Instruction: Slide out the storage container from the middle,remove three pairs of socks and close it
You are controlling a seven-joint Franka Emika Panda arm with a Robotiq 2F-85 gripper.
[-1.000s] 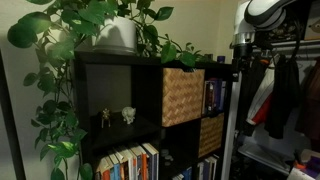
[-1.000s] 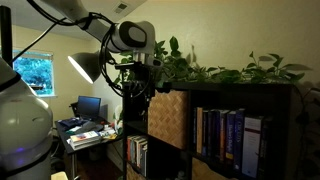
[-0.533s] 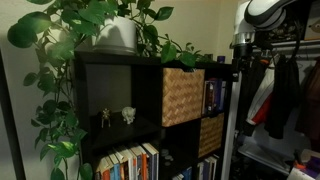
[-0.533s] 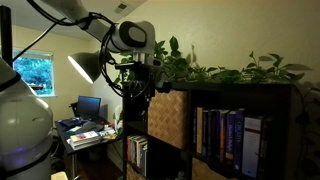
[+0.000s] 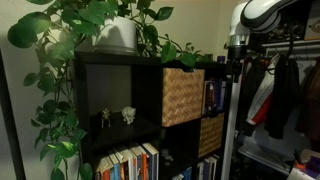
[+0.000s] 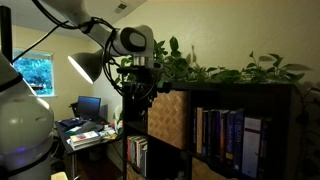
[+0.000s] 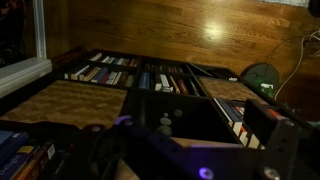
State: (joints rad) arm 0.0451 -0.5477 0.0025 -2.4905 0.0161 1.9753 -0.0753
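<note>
I am holding my claw (image 6: 139, 92) with its jaws spread wide, gripping nothing. The large cube-shaped storage container of light tan woven wicker (image 5: 183, 96) is sitting pushed into an upper cubby of the black cube shelf (image 5: 160, 110). My claw is hanging near the container's 10 o'clock corner. A smaller, darker woven basket (image 5: 210, 135) is sitting at its 5 o'clock.

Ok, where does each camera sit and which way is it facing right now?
Exterior view: before the shelf, angled across its front; arm at top corner.
Exterior view: close beside the robot, looking along the shelf front; arm arches overhead.
Wrist view: behind the open tool, facing the shelf, picture upside down, floor on top.
Shared: all three show the storage container.
</note>
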